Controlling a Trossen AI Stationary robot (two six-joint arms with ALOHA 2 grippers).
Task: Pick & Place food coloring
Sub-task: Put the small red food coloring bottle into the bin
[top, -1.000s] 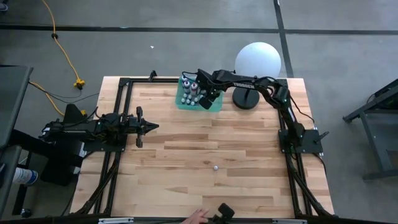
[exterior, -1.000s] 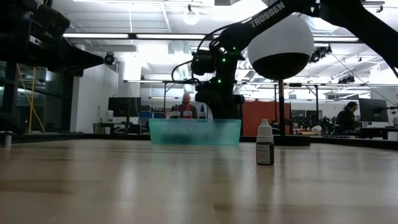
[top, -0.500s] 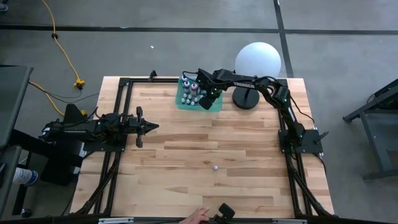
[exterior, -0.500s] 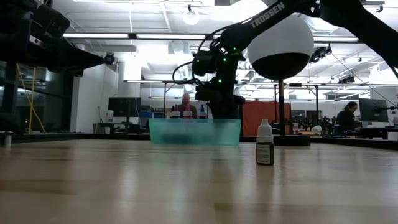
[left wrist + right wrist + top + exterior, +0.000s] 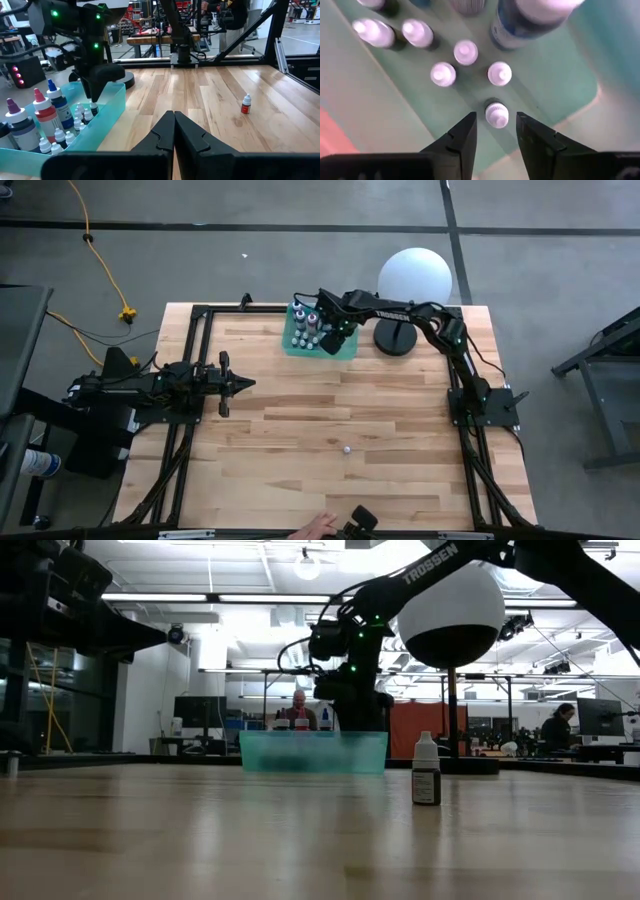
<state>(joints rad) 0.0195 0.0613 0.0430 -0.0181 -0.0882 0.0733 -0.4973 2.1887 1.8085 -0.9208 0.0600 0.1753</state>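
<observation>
The food coloring bottles (image 5: 307, 328) stand in a translucent teal tray (image 5: 347, 350) near the table's far edge. Several are tiny with white caps (image 5: 455, 62); larger blue, red and dark ones (image 5: 47, 107) stand beside them. My right gripper (image 5: 495, 117) points down into the tray, open, with a finger on either side of one tiny white-capped bottle (image 5: 497, 111) and a gap to each. One more small bottle (image 5: 345, 449) stands alone on the table toward the near edge (image 5: 426, 770). My left gripper (image 5: 248, 383) waits shut at the table's left.
A big white globe lamp (image 5: 414, 278) stands on its dark base (image 5: 395, 340) just right of the tray. A black frame (image 5: 200, 315) runs along the table's edges. A person's hand (image 5: 318, 528) shows at the near edge. People sit in the room beyond.
My right gripper has opened wider over the tray. The bottles and my left arm have stayed where they were.
</observation>
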